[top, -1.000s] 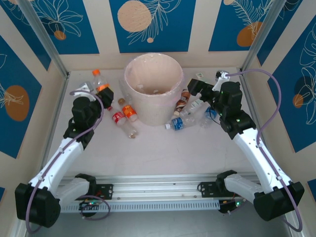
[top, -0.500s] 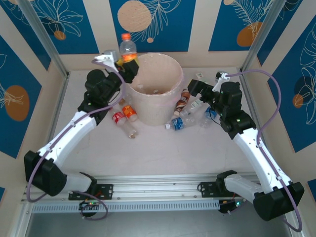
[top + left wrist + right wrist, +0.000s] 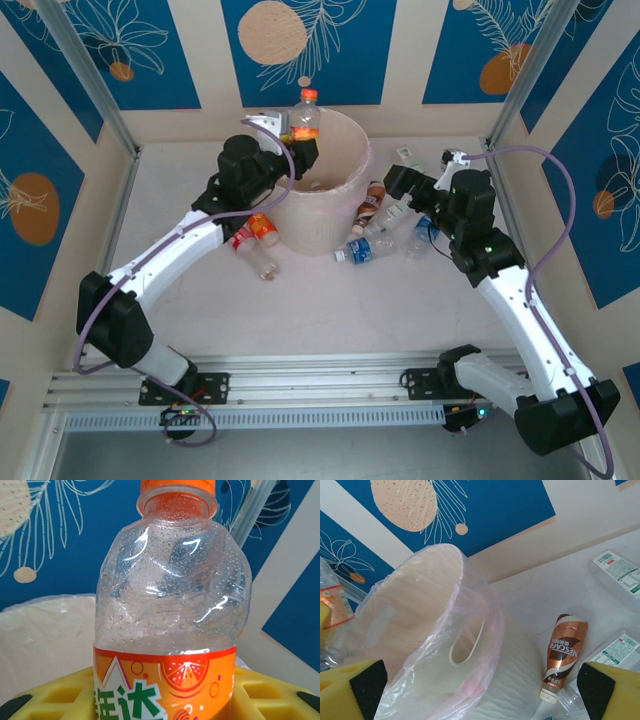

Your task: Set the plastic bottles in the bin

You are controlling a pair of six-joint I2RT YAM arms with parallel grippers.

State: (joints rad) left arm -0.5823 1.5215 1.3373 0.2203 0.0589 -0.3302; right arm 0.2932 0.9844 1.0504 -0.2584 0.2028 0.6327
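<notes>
My left gripper [image 3: 298, 135] is shut on an upright clear bottle with an orange label and orange cap [image 3: 303, 113], held over the far left rim of the pale bin [image 3: 320, 225]. In the left wrist view the bottle [image 3: 167, 605] stands between my yellow fingers [image 3: 267, 695], with the bin's rim [image 3: 45, 625] behind it. My right gripper [image 3: 398, 188] is open, just right of the bin, above a brown Nescafe bottle [image 3: 564, 652]. Red- and orange-labelled bottles [image 3: 250, 233] lie left of the bin. A blue-labelled one [image 3: 358, 250] lies to its right.
The bin's thin liner [image 3: 480, 610] drapes over its rim and handle slot. Clear bottles with green-white labels [image 3: 616, 572] lie just right of the bin. Metal frame posts [image 3: 85, 75] stand at the back corners.
My left arm has lifted the orange-labelled bottle from the table left of the bin and swung it up and right, over the rim. The right arm has barely moved.
</notes>
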